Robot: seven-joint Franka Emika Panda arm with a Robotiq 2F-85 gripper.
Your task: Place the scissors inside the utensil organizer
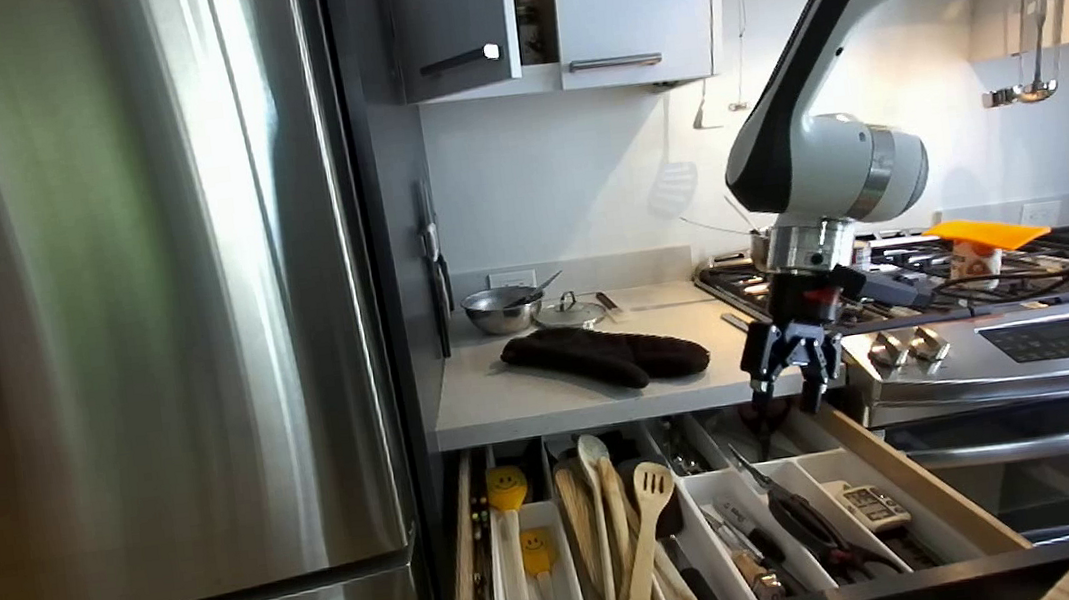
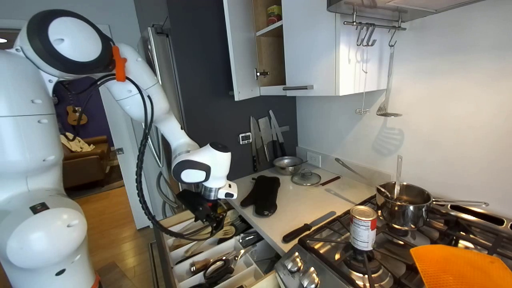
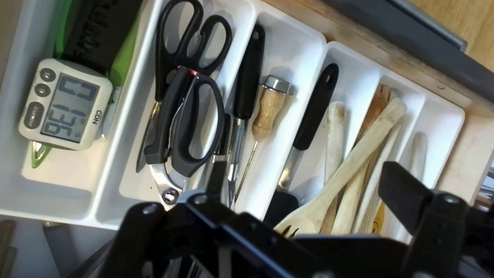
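Observation:
The utensil organizer is a pulled-out pale-wood drawer with long white compartments; its white walls also show in the wrist view and in an exterior view. Black-handled scissors lie in one compartment, with dark grey-handled shears overlapping them. Black handles in that compartment show in both exterior views. My gripper hangs above the drawer's back part near the counter edge, and shows from the side too. In the wrist view its fingers are wide apart with nothing between them.
A white timer lies in the end compartment. Wooden spoons fill the middle. Dark oven mitts lie on the counter behind. A knife, a can, a pot and an orange mat stand or lie toward the stove.

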